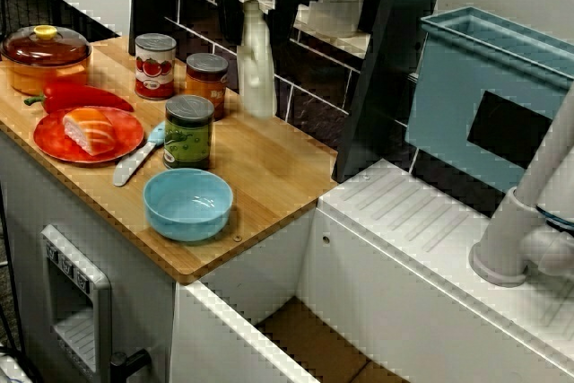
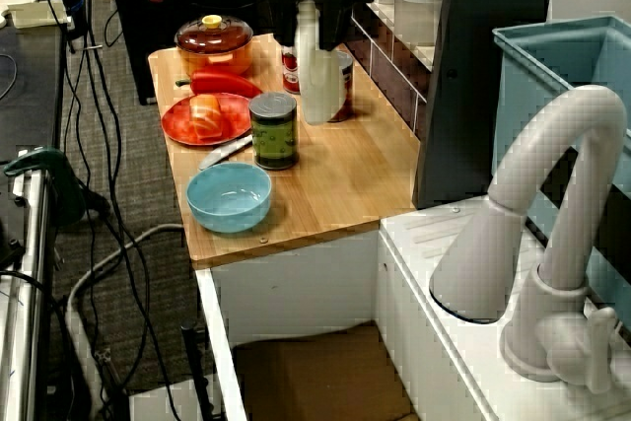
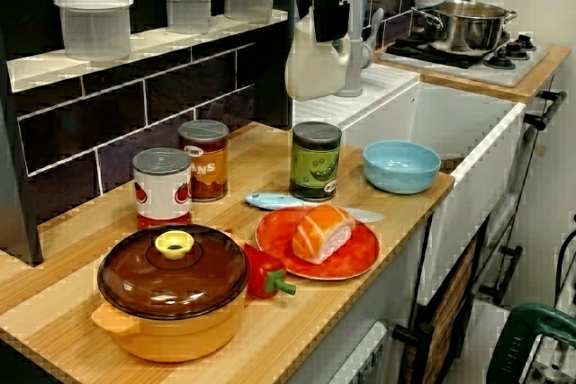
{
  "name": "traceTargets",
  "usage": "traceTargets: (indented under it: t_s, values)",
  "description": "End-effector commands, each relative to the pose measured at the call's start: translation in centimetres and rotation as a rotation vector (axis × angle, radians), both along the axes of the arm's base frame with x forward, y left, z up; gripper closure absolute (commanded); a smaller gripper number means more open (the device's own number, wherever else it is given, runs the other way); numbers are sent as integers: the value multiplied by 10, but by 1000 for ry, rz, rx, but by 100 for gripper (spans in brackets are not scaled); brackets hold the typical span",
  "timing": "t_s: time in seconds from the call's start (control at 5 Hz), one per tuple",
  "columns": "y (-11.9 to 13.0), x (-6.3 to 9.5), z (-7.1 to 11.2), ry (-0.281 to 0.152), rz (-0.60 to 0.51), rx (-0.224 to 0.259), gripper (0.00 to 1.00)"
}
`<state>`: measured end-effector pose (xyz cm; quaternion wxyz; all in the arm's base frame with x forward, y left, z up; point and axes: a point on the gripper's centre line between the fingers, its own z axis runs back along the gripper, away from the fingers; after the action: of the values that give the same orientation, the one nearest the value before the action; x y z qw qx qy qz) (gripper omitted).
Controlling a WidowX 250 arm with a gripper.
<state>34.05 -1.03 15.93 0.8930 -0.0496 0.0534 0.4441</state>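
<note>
Cream-white bottle (image 1: 256,73), light blue bowl (image 1: 186,221), green-labelled can (image 1: 188,138), red plate (image 1: 49,134), orange pot (image 1: 45,73), translucent brown lid (image 1: 31,46), pale wood-grain counter (image 1: 269,168)

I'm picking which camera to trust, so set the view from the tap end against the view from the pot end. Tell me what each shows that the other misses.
Only the tap-end view shows the floor of the sink basin.

Only the pot-end view shows the steel pot on the stove.

Both show:
- the gripper shut on the top of the white bottle
- the green can
- the blue bowl
- the salmon on the red plate
- the orange lidded pot
</note>
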Motion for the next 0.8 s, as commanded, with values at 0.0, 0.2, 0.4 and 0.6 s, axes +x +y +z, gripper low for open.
traceTargets:
  t_s: [0.0, 0.2, 0.4, 0.6]
  values:
    - [13, -12, 48, -110, -60, -16, 100]
    - [16, -15, 61, -136, -70, -15, 100]
    - [20, -17, 73, -170, -73, -3, 100]
    - [27, -17, 82, -200, -69, 8, 100]
